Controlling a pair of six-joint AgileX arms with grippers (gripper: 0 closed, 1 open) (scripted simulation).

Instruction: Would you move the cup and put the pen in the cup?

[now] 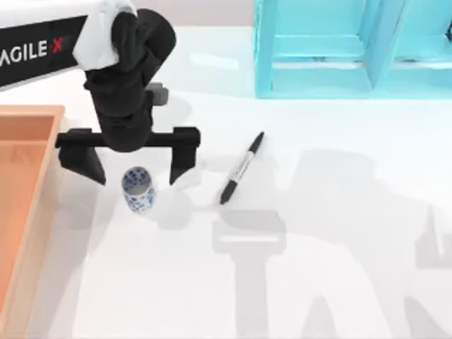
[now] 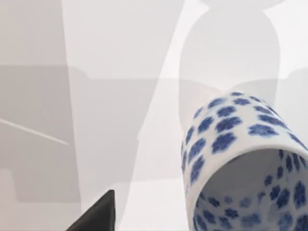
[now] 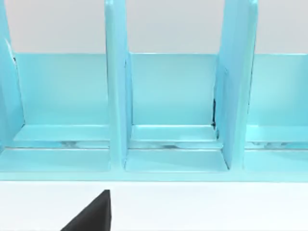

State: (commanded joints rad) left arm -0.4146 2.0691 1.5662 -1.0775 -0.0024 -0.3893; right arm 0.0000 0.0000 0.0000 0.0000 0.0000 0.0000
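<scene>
Left gripper [image 1: 138, 174] above cup [image 1: 138, 189], fingers spread wide either side, touching nothing, holding nothing. Cup upright on white table [image 1: 339, 212], left of centre, between the fingers. Pen [image 1: 241, 168] flat to the cup's right, long axis diagonal, near-left to far-right. Left arm nearer. Right gripper facing blue rack [image 3: 168, 110]; opening cannot be told.

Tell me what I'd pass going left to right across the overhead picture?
Orange tray → blue-flowered cup, standing between the open fingers of the left tool → black pen → turquoise shelf unit.
</scene>
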